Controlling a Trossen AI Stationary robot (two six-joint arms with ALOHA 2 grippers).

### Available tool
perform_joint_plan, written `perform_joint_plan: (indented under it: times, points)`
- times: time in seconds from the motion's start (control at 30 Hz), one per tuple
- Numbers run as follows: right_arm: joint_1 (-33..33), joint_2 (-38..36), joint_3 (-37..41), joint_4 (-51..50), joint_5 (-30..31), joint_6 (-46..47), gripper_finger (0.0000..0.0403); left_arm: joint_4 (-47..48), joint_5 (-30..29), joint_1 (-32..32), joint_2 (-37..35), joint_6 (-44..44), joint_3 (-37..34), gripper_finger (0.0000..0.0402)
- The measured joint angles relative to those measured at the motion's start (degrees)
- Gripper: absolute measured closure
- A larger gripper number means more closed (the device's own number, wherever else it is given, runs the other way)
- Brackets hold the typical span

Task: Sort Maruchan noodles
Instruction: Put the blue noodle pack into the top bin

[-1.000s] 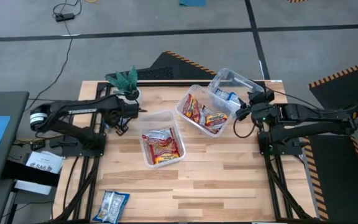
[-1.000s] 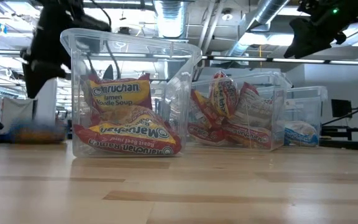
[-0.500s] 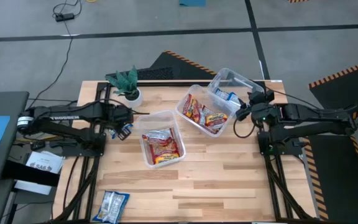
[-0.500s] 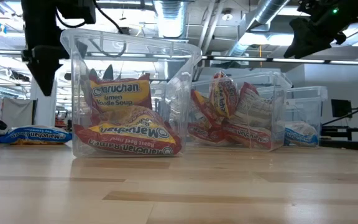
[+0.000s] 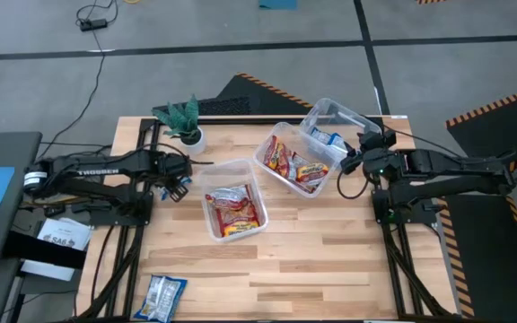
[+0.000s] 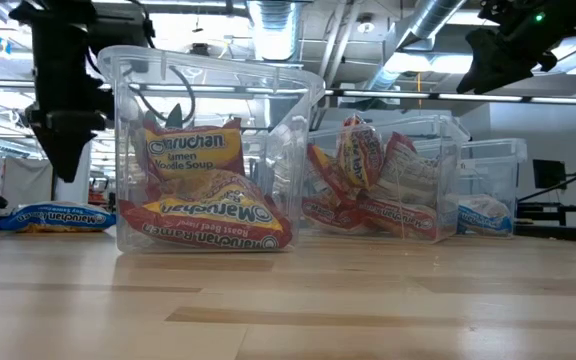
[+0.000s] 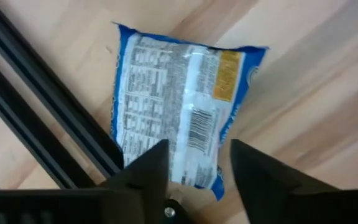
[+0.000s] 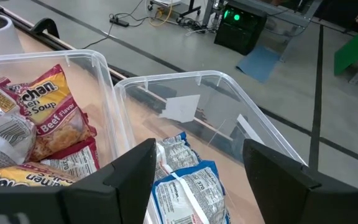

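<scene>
Blue noodle packet (image 7: 179, 112) under left end effector (image 7: 194, 165), lower edge hidden.

High view slanting down, low view level at tabletop, wrist views close, all but the left wrist view sharing the tubs (image 5: 296, 161).

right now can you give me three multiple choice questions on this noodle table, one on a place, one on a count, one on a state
1. Where is the blue packet under the left gripper?
A. on the bare table
B. in a tub
C. on the plant

2. How many clear tubs stand on the table?
A. one
B. three
C. five

3. How are the left gripper's fingers?
A. clamped on the packet
B. apart above the packet
C. out of view

Answers:
1 A, the left wrist view shows it flat on the wood.
2 B, the high view shows the near tub, the middle tub and the far tub.
3 B, both fingers show apart, with the packet lying beyond them.
</scene>
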State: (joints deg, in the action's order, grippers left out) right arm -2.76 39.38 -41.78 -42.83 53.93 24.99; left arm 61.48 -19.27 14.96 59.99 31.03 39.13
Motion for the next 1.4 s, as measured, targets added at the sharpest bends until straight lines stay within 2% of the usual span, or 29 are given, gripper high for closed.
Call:
perform_joint_plan:
  times: [0.3, 0.43, 0.57, 0.87, 1.17, 1.27, 1.4]
  points:
    - [0.00, 0.00, 0.00, 0.00, -0.01, 0.00, 0.0140, -2.90, 3.36, 9.07, 3.69, -4.36, -0.06, 0.0133]
    - [0.00, 0.00, 0.00, 0.00, 0.00, 0.00, 0.0140, -3.15, 5.30, 12.95, 7.17, -6.02, -0.06, 0.0101]
    - [0.00, 0.00, 0.00, 0.00, 0.00, 0.00, 0.0140, -3.20, 5.49, 15.69, 10.57, -6.35, -0.06, 0.0085]
    - [0.00, -0.01, 0.00, 0.00, -0.01, 0.00, 0.0140, -9.72, 8.64, 18.24, 15.71, -13.31, -0.01, 0.0083]
    - [0.00, -0.01, 0.00, -0.04, -0.02, 0.00, 0.0140, -9.33, 10.21, 19.96, 21.65, -15.36, 0.71, 0.0089]
    - [0.00, 0.00, 0.00, -0.05, -0.02, 0.00, 0.0140, -9.32, 10.12, 19.32, 21.92, -15.35, 0.64, 0.0117]
    - [0.00, -0.02, 0.00, -0.07, -0.02, 0.00, 0.0140, -8.56, 9.89, 18.22, 21.93, -14.42, 0.47, 0.0199]
